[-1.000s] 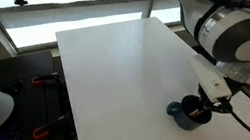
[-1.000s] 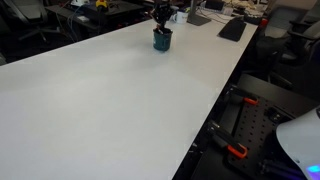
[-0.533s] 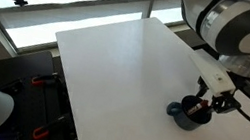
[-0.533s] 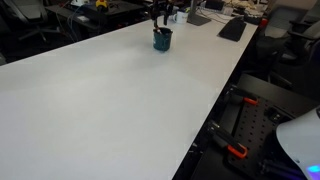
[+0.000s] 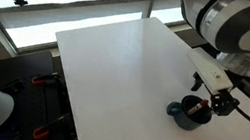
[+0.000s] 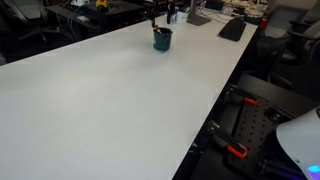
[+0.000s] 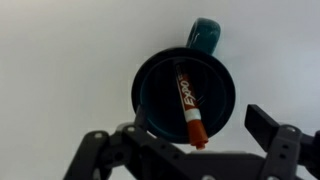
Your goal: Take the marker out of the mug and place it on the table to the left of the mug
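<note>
The dark blue mug stands on the white table, handle pointing up in the wrist view. The reddish-orange marker leans inside it, its red end resting on the near rim. My gripper hangs straight above the mug, open, one finger on each side of the rim and nothing between them. In both exterior views the gripper hovers just over the mug, close to the table's long edge on the arm's side.
A dark keyboard and desk clutter lie beyond the mug at the far end of the table. Beside the table edge stands a black bench with red clamps on it.
The jaws have spread from nearly shut to wide open above the mug. The marker stays in the mug, and the arm has barely shifted.
</note>
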### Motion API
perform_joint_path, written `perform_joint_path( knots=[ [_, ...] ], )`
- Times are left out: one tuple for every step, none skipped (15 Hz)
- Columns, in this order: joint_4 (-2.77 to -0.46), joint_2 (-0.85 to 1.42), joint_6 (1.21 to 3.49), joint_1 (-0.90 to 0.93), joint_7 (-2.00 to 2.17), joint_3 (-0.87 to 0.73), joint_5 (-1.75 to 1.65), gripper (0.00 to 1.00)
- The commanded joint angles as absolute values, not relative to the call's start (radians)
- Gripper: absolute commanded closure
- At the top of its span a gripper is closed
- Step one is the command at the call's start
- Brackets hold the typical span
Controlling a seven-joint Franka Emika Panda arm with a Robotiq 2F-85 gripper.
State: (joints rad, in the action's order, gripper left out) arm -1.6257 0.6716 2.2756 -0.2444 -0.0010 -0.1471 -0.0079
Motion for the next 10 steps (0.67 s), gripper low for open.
perform_joint_path(
  knots=[
    [-1.621,0.668,2.227,-0.251,-0.021,-0.139,0.007,0.21],
    [-1.618,0.671,2.221,-0.251,-0.02,-0.14,0.007,0.27],
    [-1.615,0.675,2.215,-0.253,-0.02,-0.139,0.009,0.3],
    [-1.611,0.678,2.21,-0.254,-0.017,-0.14,0.01,0.35],
    [-1.605,0.683,2.203,-0.257,-0.018,-0.139,0.014,0.35],
    [-1.601,0.687,2.199,-0.26,-0.018,-0.139,0.017,0.37],
    [-1.595,0.691,2.192,-0.264,-0.015,-0.139,0.021,0.36],
    [-1.591,0.695,2.188,-0.267,-0.014,-0.139,0.024,0.38],
    [-1.585,0.699,2.18,-0.271,-0.014,-0.138,0.03,0.43],
    [-1.578,0.704,2.177,-0.275,-0.012,-0.139,0.036,0.46]
  ],
)
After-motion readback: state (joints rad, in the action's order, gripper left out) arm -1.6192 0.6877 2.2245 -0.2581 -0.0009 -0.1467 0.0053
